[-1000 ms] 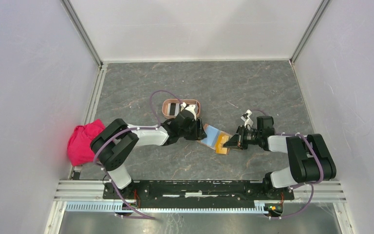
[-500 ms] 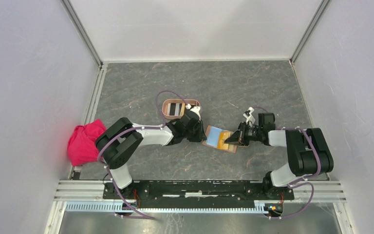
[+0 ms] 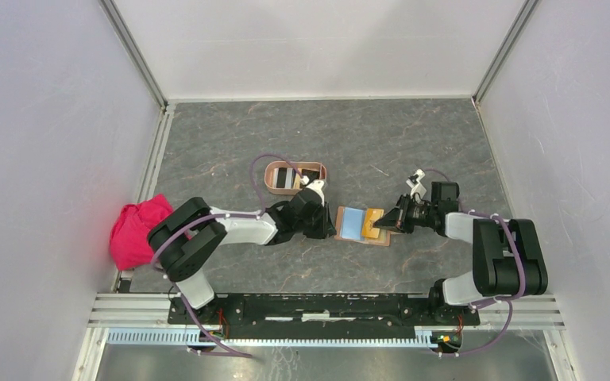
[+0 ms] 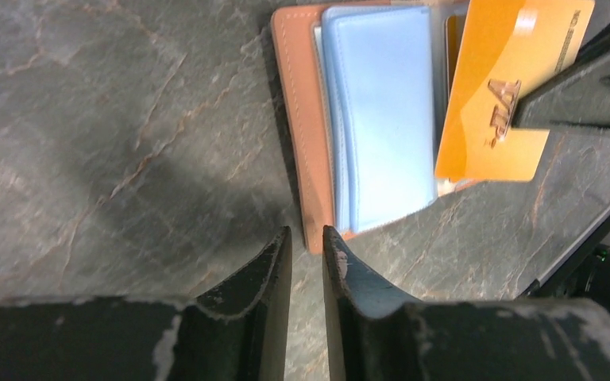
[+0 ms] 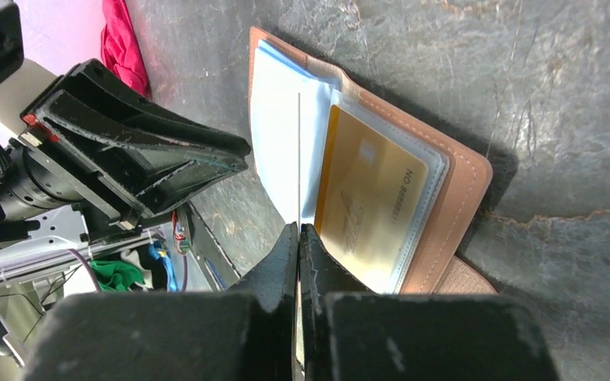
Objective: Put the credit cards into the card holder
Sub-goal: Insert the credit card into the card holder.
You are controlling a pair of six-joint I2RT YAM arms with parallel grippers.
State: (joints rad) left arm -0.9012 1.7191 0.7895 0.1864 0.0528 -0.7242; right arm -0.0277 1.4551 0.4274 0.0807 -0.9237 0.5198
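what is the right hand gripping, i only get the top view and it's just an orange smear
Observer: An orange card, clamped in the shut right hand.
Operator: any cards in the wallet
Observer: Yes, a gold card lies in a clear sleeve of the wallet.
Operator: and the left hand
Observer: The left hand is empty, right by the wallet's brown edge, tips nearly together.
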